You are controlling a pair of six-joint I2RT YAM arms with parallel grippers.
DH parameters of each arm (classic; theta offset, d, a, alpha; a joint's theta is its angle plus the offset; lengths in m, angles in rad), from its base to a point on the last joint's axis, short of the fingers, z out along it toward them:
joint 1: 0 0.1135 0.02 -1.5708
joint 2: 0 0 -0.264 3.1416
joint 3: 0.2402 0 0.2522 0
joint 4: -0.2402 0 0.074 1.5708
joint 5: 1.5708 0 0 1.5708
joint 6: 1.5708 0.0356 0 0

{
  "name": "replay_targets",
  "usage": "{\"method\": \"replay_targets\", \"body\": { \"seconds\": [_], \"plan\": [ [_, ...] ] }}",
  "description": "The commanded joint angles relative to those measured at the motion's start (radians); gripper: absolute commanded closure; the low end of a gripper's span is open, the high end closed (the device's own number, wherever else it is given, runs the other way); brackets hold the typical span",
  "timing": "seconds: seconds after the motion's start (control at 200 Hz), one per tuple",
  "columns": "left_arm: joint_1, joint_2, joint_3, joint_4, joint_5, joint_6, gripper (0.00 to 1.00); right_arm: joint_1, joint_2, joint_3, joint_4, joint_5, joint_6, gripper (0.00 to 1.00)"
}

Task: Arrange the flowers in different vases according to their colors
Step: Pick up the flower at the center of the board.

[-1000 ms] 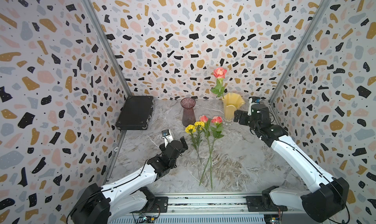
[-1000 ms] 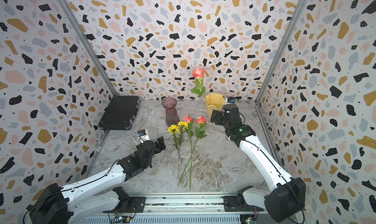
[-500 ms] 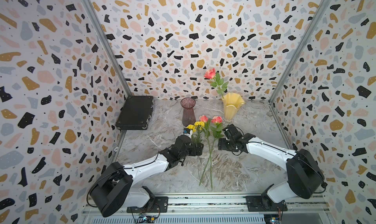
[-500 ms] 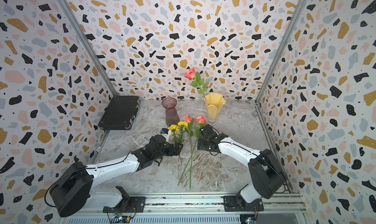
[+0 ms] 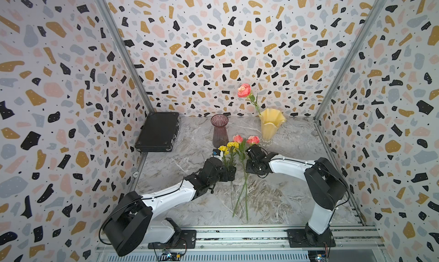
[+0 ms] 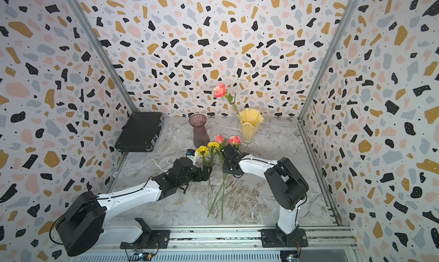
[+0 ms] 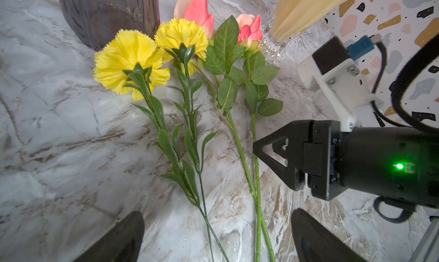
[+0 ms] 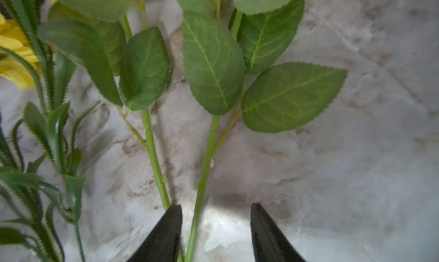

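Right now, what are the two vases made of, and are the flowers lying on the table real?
Purple vase: likely glass, see-through, ribbed and shiny. Yellow vase: glossy, maybe glass or plastic, on a clear sparkly foot. Flowers: probably fake; the yellow petals look like frayed cloth and the rose leaves like printed fabric on smooth plastic stems.

The right gripper [image 8: 215, 207] holds its two black fingers [image 8: 164, 237] apart over the marble tabletop [image 8: 356, 177], and one green rose stem [image 8: 206, 158] runs into the gap, close to one finger and clear of the other. A second rose stem [image 8: 153, 151] passes out of sight behind that nearer finger's tip. Beyond the gripper, broad serrated leaves [image 8: 211, 63] spread from both stems; past the second stem lie narrow toothed leaves [image 8: 57, 134] and part of a yellow bloom [image 8: 14, 65].
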Motion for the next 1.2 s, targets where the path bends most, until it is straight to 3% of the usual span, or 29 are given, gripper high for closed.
{"method": "replay_targets", "body": {
  "seconds": [0.0, 0.11, 0.215, 0.421, 0.566, 0.986, 1.197],
  "plan": [
    [0.002, 0.015, 0.030, 0.004, 0.000, 0.005, 0.01, 0.001, 0.020, 0.024, 0.001, 0.030, 0.036, 0.51],
    [0.002, 0.021, 0.033, 0.005, 0.004, 0.005, 0.00, 0.003, 0.029, 0.023, 0.011, 0.031, 0.048, 0.60],
    [0.002, 0.022, 0.033, 0.008, 0.005, 0.005, 0.01, 0.003, 0.028, 0.022, 0.020, 0.026, 0.061, 0.81],
    [0.002, 0.028, 0.034, 0.007, 0.002, 0.003, 0.01, 0.004, 0.049, 0.029, 0.029, 0.028, 0.124, 0.84],
    [0.002, 0.025, 0.034, 0.004, -0.003, 0.005, 0.01, 0.004, 0.033, 0.019, 0.038, 0.044, 0.138, 0.97],
    [0.002, -0.015, 0.009, 0.010, -0.059, 0.005, 0.01, 0.006, -0.228, 0.013, 0.024, 0.048, 0.085, 1.00],
    [0.002, -0.010, 0.000, 0.035, -0.042, 0.011, 0.01, 0.047, -0.314, 0.088, -0.138, 0.333, -0.150, 1.00]
  ]
}}
